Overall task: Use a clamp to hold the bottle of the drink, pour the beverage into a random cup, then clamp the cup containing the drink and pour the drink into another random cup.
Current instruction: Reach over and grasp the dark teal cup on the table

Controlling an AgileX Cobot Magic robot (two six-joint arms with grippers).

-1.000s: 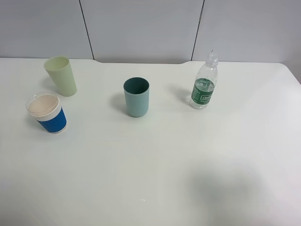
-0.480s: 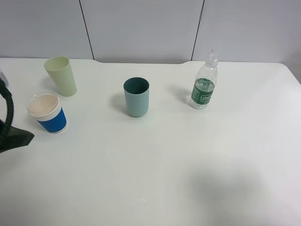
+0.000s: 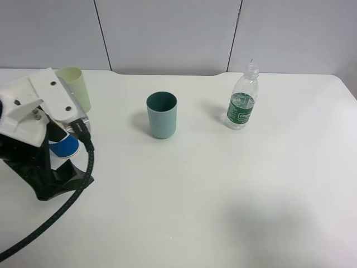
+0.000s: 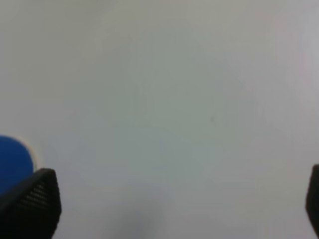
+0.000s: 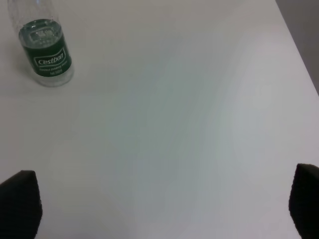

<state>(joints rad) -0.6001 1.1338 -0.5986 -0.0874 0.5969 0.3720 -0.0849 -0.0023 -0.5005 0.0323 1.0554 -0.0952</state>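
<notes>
Exterior high, left to right. Left arm (image 3: pixel 34 109), white housing over a black frame, sits over the table's (image 3: pixel 184 201) left side. A braided cable (image 3: pixel 67 201) loops from it toward the near corner. The arm covers most of the blue cup (image 3: pixel 66 146); only a patch of sleeve shows. Pale cup (image 3: pixel 80 88) is upright just behind the arm, partly hidden by the housing. Teal cup (image 3: pixel 162 115) is upright near mid-table, well apart from the arm, dark inside. Bottle (image 3: pixel 242 101) is upright, right of the teal cup and a little farther back, with a green label and its cap off. Nothing touches it.

Left wrist: left gripper (image 4: pixel 172 201) has its jaws spread wide. One finger (image 4: pixel 31 204) sits at one edge of view, the other barely shows at the opposite edge. Bare table lies between them, nothing held. The blue cup shows just beside the nearer finger; the view is blurred, so contact cannot be told.

Right wrist: right gripper (image 5: pixel 162 204) is also wide and empty over bare table. The bottle stands well ahead of it, off toward one finger, label reading Cestbon. Its liquid level is unclear.
</notes>
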